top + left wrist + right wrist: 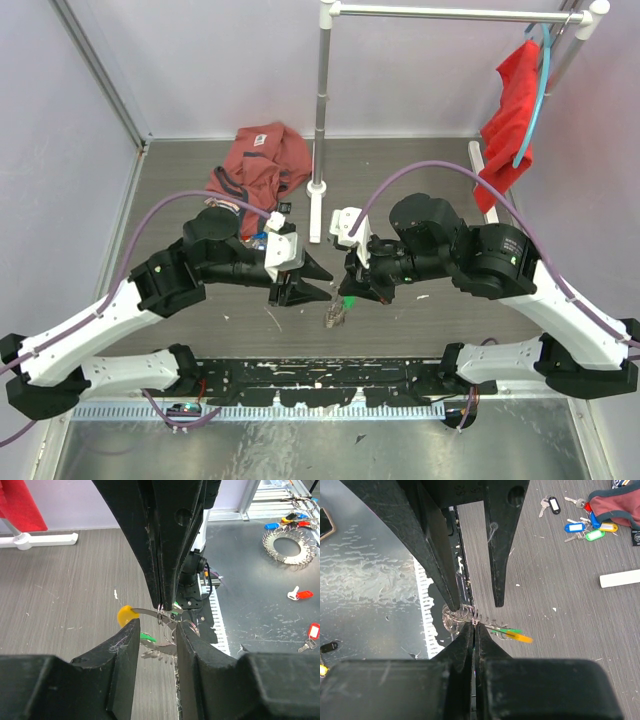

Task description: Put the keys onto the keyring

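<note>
Just below the middle of the top view, the right gripper (474, 628) pinches the keyring (457, 616) by its wire. The left gripper (157, 630) stands spread, one finger either side of the ring. Loose keys (580, 527) lie at the upper right of the right wrist view.
</note>
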